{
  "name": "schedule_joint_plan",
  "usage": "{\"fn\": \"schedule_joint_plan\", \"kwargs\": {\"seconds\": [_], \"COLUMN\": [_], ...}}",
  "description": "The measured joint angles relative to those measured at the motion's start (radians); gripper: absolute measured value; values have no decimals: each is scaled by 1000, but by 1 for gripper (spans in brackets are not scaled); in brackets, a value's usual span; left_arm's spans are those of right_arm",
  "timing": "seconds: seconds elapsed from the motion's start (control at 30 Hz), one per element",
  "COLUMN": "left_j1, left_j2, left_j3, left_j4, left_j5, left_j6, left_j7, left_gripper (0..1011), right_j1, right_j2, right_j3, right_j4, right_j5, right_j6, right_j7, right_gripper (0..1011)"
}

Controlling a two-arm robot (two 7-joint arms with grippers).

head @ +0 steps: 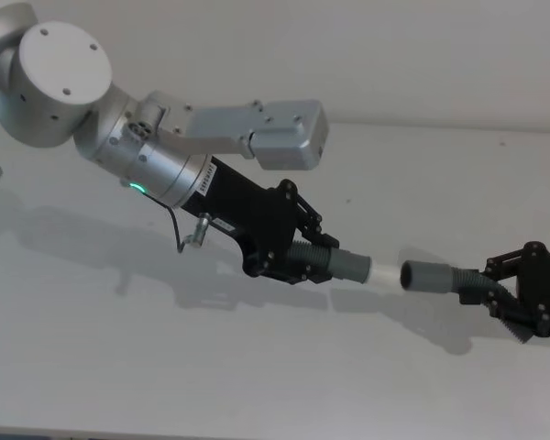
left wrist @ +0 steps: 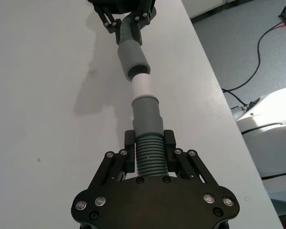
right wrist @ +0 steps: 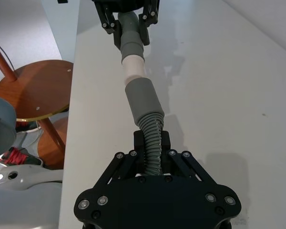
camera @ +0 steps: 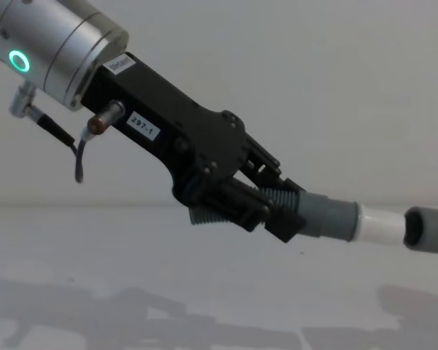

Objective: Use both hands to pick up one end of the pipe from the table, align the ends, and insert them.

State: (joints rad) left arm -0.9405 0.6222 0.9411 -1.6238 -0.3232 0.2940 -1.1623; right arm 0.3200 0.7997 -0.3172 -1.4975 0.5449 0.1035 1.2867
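Left claw [head: 319, 261] clamped on white-tipped pipe [head: 348, 267], right claw [head: 490, 291] gripping socket pipe [head: 433, 278], white tip [head: 382, 271] at socket mouth [head: 408, 275].

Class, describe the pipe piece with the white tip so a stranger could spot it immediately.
Find the big silver arm above the white table. Its black left gripper holds a ribbed grey pipe piece. Unlike the facing piece's hollow socket, this one ends in a white tube tip.

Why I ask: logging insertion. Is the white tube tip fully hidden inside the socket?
No: the left wrist view shows the white tube tip bare between its grey collar and the socket mouth.
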Motion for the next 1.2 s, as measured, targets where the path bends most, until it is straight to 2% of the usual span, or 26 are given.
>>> {"fn": "schedule_joint_plan", "kwargs": {"seconds": [0.83, 1.2], "left_j1": [-7, -13], "left_j2": [19, 21], "left_j3": [4, 10], "left_j4": [-15, -15], "left_j5": [9, 6], "left_j6": [19, 19], "left_j7": [41, 47], "left_gripper": [343, 343], "right_j1": [-1, 10], "right_j2": [0, -9], "right_j3": [-2, -18], "right_j4": [-4, -13], "right_j5": [0, -3], "right_j6": [0, 9], "right_j7": [-5, -19], "right_gripper": [176, 176]}}
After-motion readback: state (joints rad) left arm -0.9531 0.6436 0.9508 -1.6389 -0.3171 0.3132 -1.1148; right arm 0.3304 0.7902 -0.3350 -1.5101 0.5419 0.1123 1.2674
